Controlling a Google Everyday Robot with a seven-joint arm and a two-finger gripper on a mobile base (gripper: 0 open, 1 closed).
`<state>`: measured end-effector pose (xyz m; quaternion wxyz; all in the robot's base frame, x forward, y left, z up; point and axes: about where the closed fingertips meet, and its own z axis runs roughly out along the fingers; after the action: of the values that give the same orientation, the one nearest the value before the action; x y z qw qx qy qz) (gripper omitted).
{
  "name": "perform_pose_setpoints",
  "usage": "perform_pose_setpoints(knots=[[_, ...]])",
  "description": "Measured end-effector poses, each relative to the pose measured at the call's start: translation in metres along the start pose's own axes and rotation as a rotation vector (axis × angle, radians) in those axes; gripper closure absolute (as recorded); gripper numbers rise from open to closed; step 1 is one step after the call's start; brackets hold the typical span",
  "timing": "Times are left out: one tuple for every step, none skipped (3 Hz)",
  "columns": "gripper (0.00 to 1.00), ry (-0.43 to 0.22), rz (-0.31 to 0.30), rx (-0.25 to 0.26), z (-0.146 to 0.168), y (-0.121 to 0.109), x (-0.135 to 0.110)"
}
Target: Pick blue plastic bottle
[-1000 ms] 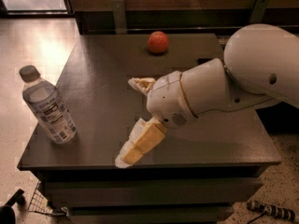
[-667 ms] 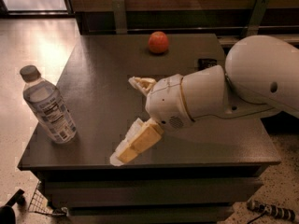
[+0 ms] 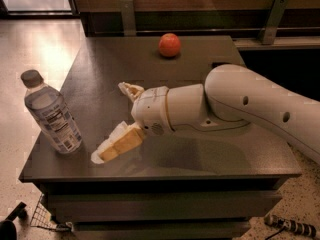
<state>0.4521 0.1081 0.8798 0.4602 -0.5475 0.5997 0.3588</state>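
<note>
Claw (image 3: 110, 121) has edged left, gaping near blue plastic bottle (image 3: 52, 115).

The blue plastic bottle (image 3: 51, 115), clear with a grey cap and printed label, stands upright at the table's (image 3: 115, 59) front corner. The gripper (image 3: 116, 120), fingers spread, is near it and not touching.
</note>
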Motion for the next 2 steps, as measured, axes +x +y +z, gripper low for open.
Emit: perform_pose_setpoints(knots=[[0.0,-0.107,0.038,-0.037,0.042,-0.01,-0.002],[0.0,-0.16,0.05,-0.073,0.068,-0.012,-0.008]])
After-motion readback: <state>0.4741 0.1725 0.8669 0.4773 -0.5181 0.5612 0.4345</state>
